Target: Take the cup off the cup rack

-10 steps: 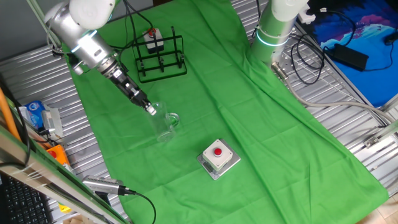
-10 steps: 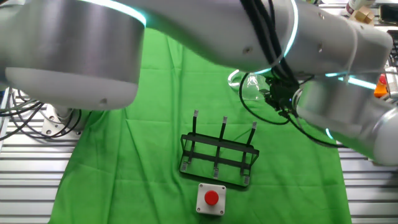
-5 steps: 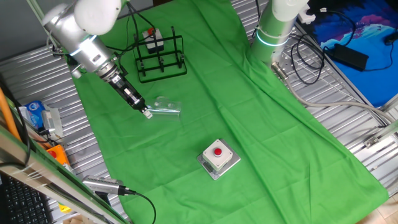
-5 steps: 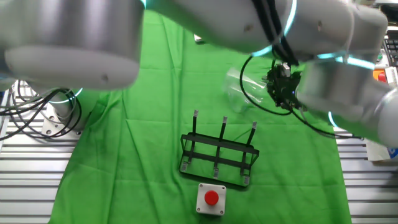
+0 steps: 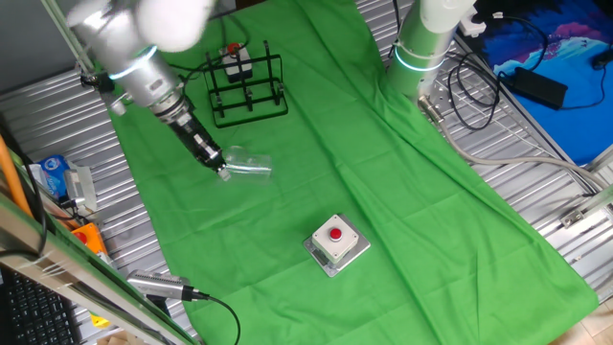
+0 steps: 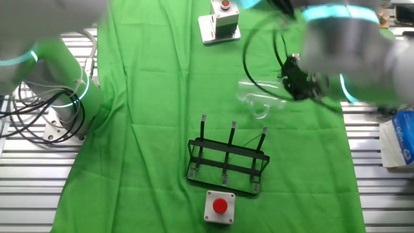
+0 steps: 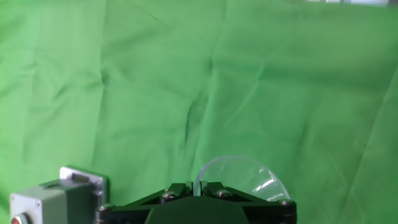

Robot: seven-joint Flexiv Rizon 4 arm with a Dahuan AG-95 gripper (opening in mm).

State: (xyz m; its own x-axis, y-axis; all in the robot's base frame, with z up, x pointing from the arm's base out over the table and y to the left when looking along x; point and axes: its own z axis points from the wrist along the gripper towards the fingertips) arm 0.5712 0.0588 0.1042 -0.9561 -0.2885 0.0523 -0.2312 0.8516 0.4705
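Here the gripper [image 5: 222, 172] is clamped on the cup [image 5: 247, 165], tipped sideways, away from the cup rack [image 5: 248, 89].

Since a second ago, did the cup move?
Yes. The cup tipped from upright to sideways and shifted closer to the cup rack, away from the button box.

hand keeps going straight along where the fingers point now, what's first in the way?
Probably just the green cloth: nothing else lies ahead past the cup that the hand holds. The grey button box sits off-line. Depth is unclear.
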